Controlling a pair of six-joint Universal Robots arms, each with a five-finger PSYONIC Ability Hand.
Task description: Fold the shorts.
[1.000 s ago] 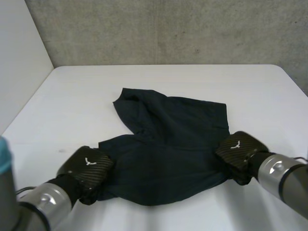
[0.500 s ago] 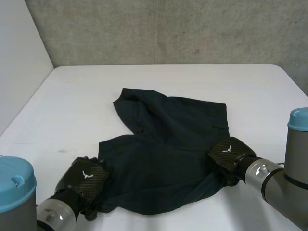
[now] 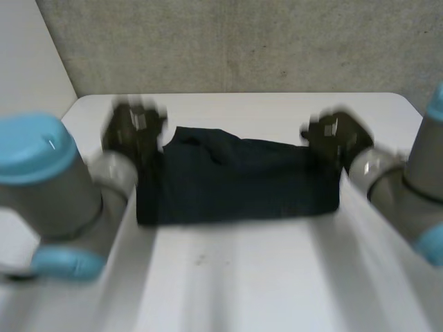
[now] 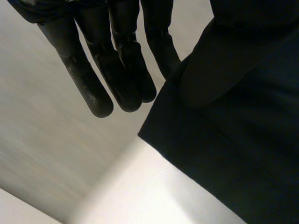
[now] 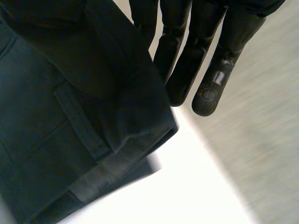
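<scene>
While the head view blurs my left hand and right hand above the far corners of the shorts, the wrist views show straight fingers pinching cloth. A second ago they gripped the near edge, since folded over. Bare table lies open on the near side.

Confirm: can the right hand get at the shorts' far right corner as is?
Probably yes. The right hand is in the air above that corner of the shorts, the cloth's edge right beside it, nothing between them. It grips the cloth.
</scene>
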